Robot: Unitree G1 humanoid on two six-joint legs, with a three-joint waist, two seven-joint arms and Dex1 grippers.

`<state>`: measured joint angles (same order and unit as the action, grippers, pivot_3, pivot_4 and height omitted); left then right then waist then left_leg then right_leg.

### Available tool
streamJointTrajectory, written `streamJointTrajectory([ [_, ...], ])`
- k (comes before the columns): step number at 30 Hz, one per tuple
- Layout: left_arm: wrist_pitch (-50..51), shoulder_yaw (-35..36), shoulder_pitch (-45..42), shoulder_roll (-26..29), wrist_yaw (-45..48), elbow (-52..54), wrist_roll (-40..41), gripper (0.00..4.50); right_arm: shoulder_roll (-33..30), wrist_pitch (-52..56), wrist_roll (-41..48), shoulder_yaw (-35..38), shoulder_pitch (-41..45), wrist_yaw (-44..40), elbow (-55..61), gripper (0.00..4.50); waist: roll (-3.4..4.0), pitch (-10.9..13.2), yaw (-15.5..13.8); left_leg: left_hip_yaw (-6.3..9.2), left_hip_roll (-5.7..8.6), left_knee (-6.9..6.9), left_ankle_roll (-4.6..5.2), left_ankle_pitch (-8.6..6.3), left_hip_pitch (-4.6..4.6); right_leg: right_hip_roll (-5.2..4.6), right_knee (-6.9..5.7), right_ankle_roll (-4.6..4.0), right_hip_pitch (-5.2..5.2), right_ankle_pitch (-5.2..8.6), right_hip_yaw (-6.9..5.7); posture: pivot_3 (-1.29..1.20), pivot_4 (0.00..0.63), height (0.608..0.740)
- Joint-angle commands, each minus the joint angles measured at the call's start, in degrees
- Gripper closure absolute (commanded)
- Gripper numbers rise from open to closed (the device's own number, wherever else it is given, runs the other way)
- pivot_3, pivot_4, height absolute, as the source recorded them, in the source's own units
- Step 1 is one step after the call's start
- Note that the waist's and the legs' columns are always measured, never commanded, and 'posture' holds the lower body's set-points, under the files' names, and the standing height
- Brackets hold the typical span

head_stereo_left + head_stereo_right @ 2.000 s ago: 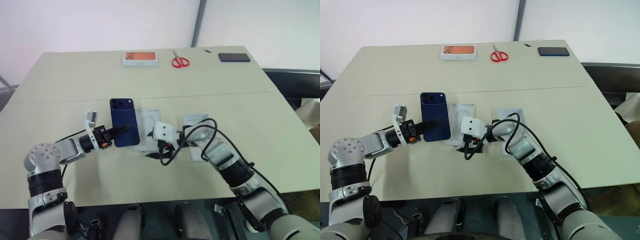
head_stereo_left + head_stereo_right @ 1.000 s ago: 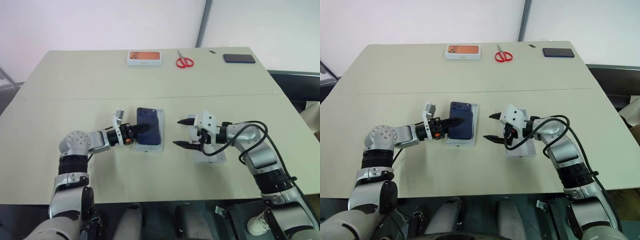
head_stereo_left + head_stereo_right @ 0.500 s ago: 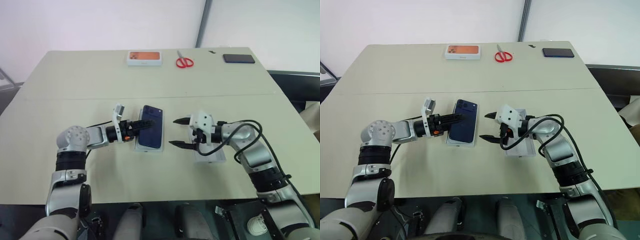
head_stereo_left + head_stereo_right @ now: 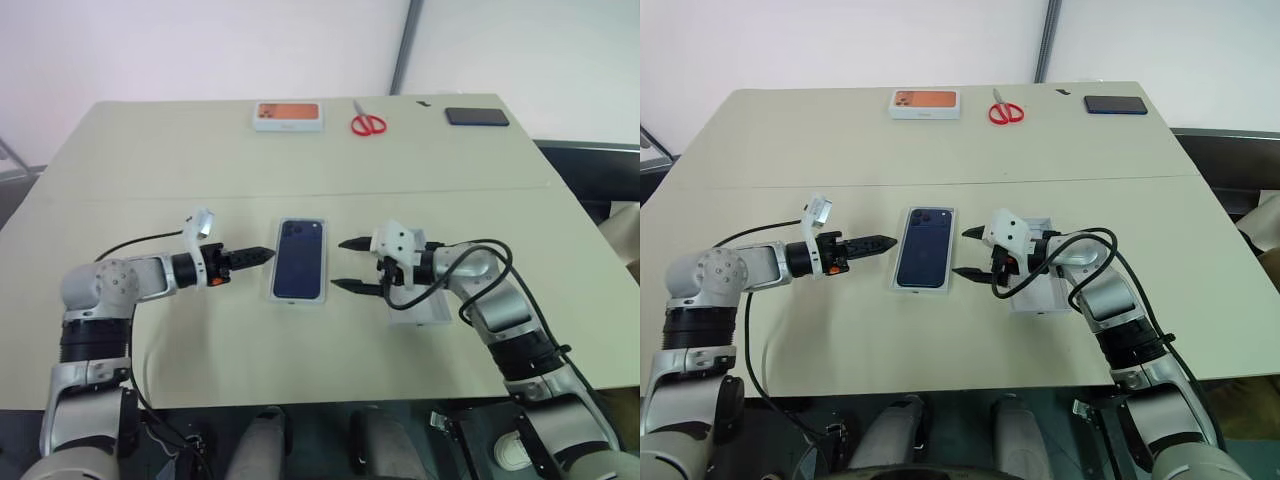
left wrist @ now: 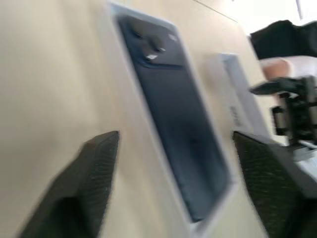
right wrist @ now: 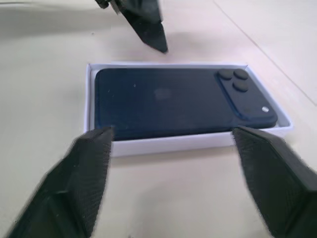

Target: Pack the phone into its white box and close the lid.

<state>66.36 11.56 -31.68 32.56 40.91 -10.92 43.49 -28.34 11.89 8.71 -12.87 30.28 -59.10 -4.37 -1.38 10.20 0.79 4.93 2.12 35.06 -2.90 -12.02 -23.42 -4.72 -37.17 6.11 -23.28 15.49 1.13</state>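
Phone (image 4: 923, 259), slim and navy with a glossy back and a camera cluster at its far corner, is lying face down inside the white box (image 6: 163, 144), a shallow cardboard tray sitting mid-table (image 4: 940, 350). Left gripper (image 4: 880, 242) is hovering just beside the box, fingers parted and grasping nothing. Right gripper (image 4: 970, 252) is standing spread and empty on the other side. The lid (image 4: 1042, 290), white-sided cardboard, is lying under the right arm.
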Motion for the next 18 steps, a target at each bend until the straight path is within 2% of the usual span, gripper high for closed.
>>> streamJointTrajectory([
  [1, -8.28, -0.49, 0.53, 0.69, -0.74, 1.51, -4.78, 2.59, 0.99, -1.65, -0.92, 0.19, 1.99, 1.34, -0.81, 2.77, 0.00, 0.00, -0.11, 0.00, 0.01, 0.01, 0.00, 0.00, 0.00, -0.02, 0.01, 0.00, 0.01, 0.00, -0.01, 0.00, 0.150, 0.740],
  [4, -14.13, -3.89, 2.11, 0.29, -0.63, 1.47, -9.70, 4.03, 1.61, -3.27, -2.74, -0.54, 2.86, 2.25, -2.48, 4.25, 0.00, 0.00, -0.03, -0.02, 0.03, 0.01, 0.00, 0.00, -0.01, -0.04, 0.03, 0.00, 0.01, 0.00, 0.00, 0.00, 0.150, 0.740],
  [5, -15.69, -5.59, 2.73, 0.14, -0.05, 1.76, -11.12, 4.38, 1.64, -4.09, -3.89, -1.15, 3.24, 2.56, -3.39, 4.48, 0.00, 0.00, -0.01, -0.03, 0.02, -0.01, 0.00, 0.00, 0.00, -0.04, 0.02, 0.00, 0.00, 0.00, 0.01, 0.00, 0.150, 0.740],
  [11, -19.31, -12.03, 2.35, -1.31, 2.09, 1.48, -15.50, 4.38, 2.28, -7.55, -11.70, -4.11, 6.04, 7.70, -10.23, 4.48, 0.00, 0.00, 0.01, -0.04, 0.03, 0.00, 0.01, 0.00, 0.00, -0.01, 0.00, 0.00, 0.00, 0.00, 0.00, 0.00, 0.150, 0.740],
  [18, -19.60, -16.12, -0.20, -5.38, 4.95, -0.76, -17.37, 4.38, 3.01, -10.11, -12.92, -5.81, 5.10, 6.64, -10.05, 4.48, 0.00, 0.00, -0.04, -0.02, 0.06, 0.04, 0.02, 0.00, 0.00, -0.01, 0.01, 0.01, 0.06, 0.00, -0.02, 0.00, 0.150, 0.740],
])
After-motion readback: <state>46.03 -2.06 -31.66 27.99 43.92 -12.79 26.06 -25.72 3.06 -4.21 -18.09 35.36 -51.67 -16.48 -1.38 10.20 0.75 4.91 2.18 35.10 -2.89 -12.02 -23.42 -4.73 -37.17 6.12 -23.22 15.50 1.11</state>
